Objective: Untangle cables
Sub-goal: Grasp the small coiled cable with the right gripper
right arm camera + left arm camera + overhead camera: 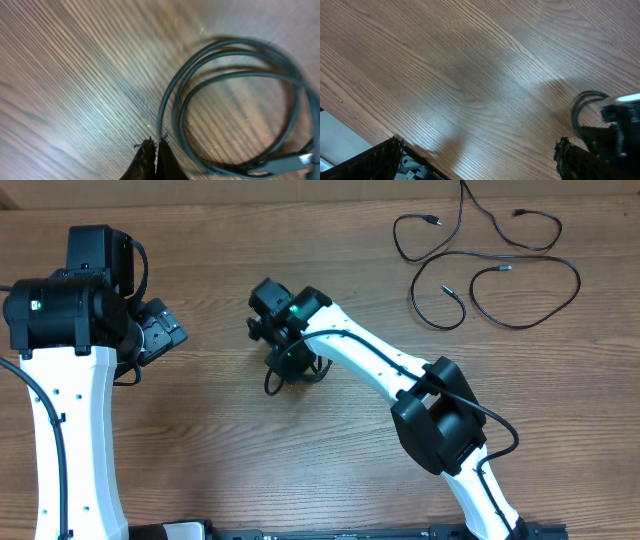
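While I watch the overhead feed, the right arm reaches in from the near right to the middle of the table point(200, 440), its wrist hanging over a small coiled cable point(172, 100). On the right wrist camera, the right gripper point(154, 144) is fully closed, its two fingertips pressed together down at the wood. The coil's outer strand runs down in between those tips. I cannot tell whether any strand is pinched between them, though one shows there. The coil itself lies in several stacked loops, with a plug end at its lower right edge.

The left gripper point(479, 145) stands as wide as it goes and has nothing in it — only bare wood grain lies between its fingers. It sits at the left of the table, well apart from the coil.

The loose cables point(500, 269) lie at the far right — thin black cords sprawled in open, overlapping loops, well away from both arms.
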`<state>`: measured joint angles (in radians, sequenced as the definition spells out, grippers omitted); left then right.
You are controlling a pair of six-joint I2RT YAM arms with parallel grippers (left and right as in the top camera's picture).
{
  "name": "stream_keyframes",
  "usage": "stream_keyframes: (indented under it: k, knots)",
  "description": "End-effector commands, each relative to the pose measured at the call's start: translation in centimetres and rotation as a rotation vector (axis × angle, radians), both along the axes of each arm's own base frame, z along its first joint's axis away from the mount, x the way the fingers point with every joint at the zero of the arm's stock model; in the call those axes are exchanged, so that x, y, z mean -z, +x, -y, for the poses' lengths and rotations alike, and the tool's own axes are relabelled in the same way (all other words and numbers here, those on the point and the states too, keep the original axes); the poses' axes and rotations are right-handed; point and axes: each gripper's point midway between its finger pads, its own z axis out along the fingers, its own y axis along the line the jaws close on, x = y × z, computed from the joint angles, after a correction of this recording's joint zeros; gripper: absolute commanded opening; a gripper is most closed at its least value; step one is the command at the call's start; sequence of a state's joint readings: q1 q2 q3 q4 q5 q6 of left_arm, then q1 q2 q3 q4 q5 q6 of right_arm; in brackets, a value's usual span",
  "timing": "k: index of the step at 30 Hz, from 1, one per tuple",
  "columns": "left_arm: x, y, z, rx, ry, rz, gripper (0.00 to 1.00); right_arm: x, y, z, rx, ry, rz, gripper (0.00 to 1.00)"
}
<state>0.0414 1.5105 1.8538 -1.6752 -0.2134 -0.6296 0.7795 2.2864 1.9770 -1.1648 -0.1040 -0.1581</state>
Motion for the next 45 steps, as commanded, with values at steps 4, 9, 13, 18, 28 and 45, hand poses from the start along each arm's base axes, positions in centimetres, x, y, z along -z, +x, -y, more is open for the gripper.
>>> stream_keyframes:
  k: [4, 9, 13, 18, 28, 45]
  knots:
    - [0.2, 0.1, 0.0, 0.002, -0.004, -0.005, 1.00, -5.0, 1.3, -1.3, 0.110, 0.091, 0.056, 0.04]
    - [0.2, 0.1, 0.0, 0.002, -0.004, -0.006, 0.99, -4.6, 1.2, -0.4, 0.116, 0.048, 0.062, 0.34]
    - [0.2, 0.1, 0.0, 0.002, -0.003, -0.009, 1.00, -2.7, 0.4, 0.4, 0.057, 0.005, 0.043, 0.42]
    - [0.2, 0.1, 0.0, 0.002, -0.004, -0.009, 1.00, 0.6, -0.3, 1.2, 0.058, -0.023, 0.022, 0.44]
    - [0.2, 0.1, 0.0, 0.002, -0.004, -0.008, 1.00, 3.5, -1.4, 1.8, 0.013, -0.047, 0.010, 0.43]
    - [0.2, 0.2, 0.0, 0.002, -0.003, -0.006, 0.99, 1.9, -0.9, 0.8, 0.019, -0.023, 0.037, 0.07]
